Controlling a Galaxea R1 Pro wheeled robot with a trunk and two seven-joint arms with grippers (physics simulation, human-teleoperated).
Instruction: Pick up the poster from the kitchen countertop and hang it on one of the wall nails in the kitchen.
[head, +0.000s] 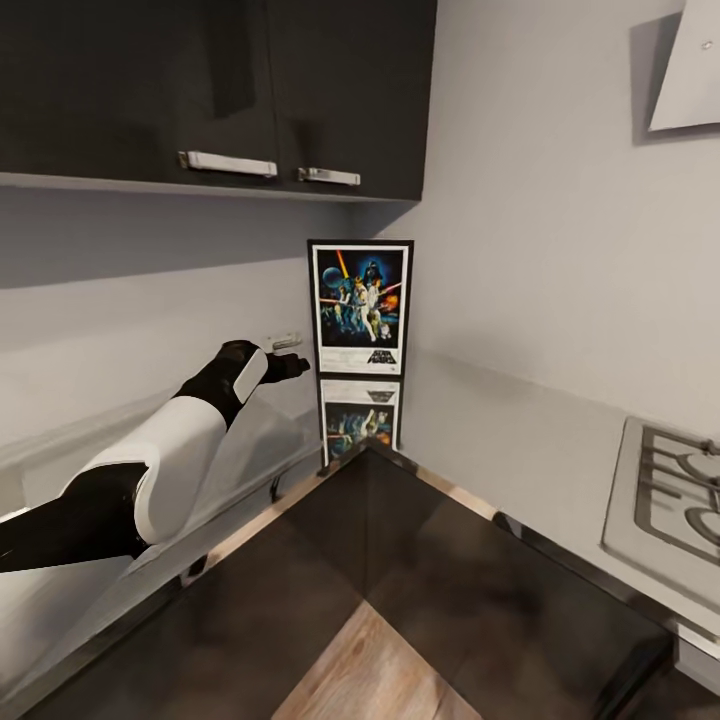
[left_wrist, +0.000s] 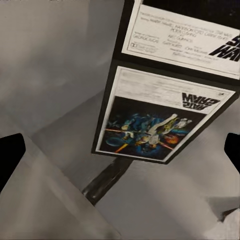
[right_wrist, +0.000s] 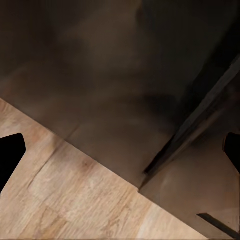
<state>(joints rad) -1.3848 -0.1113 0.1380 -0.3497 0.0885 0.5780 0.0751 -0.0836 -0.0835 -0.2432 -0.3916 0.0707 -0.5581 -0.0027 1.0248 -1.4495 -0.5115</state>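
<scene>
The left gripper (head: 292, 366) reaches out above the kitchen countertop (head: 500, 430), close to the poster's left edge but apart from it, its fingers (left_wrist: 11, 155) spread wide and holding nothing. The right gripper (right_wrist: 120, 155) is likewise spread and bare, over dark cabinet fronts (right_wrist: 110, 75) and wood floor (right_wrist: 65, 200). The poster (head: 361, 306) stands upright in the countertop's back corner against the wall, mirrored in the glossy top, with "STAR WARS" legible at its foot; dark wall cabinets (head: 220, 90) hang above, a hob (head: 670, 500) at right.
</scene>
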